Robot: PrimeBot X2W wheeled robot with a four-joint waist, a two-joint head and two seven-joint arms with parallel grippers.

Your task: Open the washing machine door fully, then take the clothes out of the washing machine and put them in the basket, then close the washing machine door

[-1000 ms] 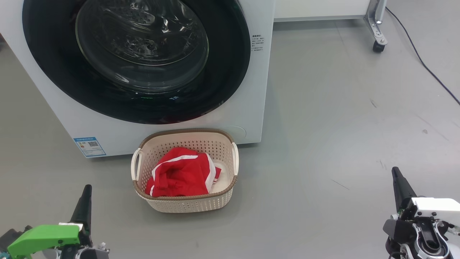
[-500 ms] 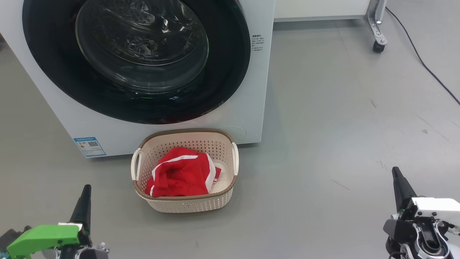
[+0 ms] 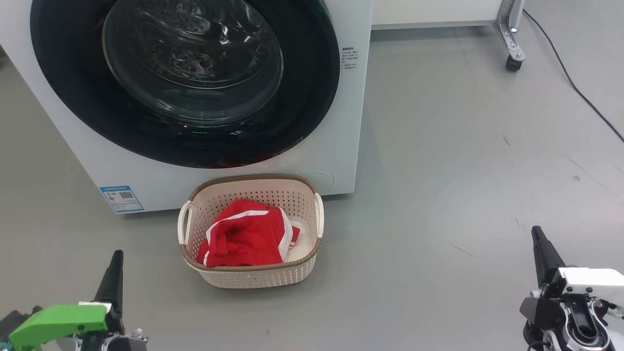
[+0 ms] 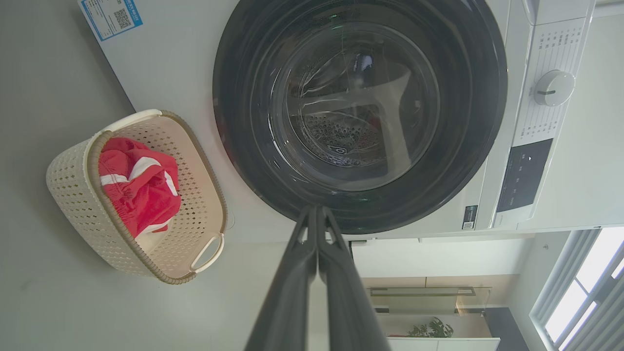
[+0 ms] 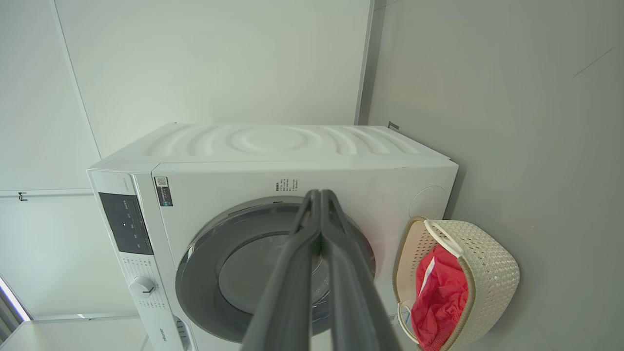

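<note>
door: washing machine door (image 3: 190, 73) sits flush in the front of the washing machine (image 3: 343, 146). The black rim is seated all round, so it reads as shut.
door handling: rigid, hinged, probably the heaviest moving part here. The glossy rim and bulging glass look slippery and the face offers nothing to pinch. I can't make out a handle or recess. If it had to move, hook the rim edge, never the glass.
drum: no red visible through the glass, though reflections make that unsure.
clothes: the red bundle with white stripes (image 3: 243, 236) lies in the basket (image 3: 253, 279), below the rim, heaped toward the robot's left.
clothes handling: soft, light, floppy. They will drape and trail. Pinch a raised fold on top of the heap, because thin fabric can slide out of narrow fingers.
basket position: on the floor (image 3: 438, 204), just in front of the machine's lower panel. I can't tell whether they touch.
basket handling: thin perforated plastic, light and likely flexy. It would skid on the smooth floor if nudged. The white loop handles (image 3: 184, 222) are the best hold.
left end effector: (image 3: 117, 256) fingers pressed together, nothing between them, low and well apart from the basket.
right end effector: (image 3: 536, 231) fingers pressed together, empty, far out to the right.
status: my read is that all three steps are done and nothing is left to grab.
</note>
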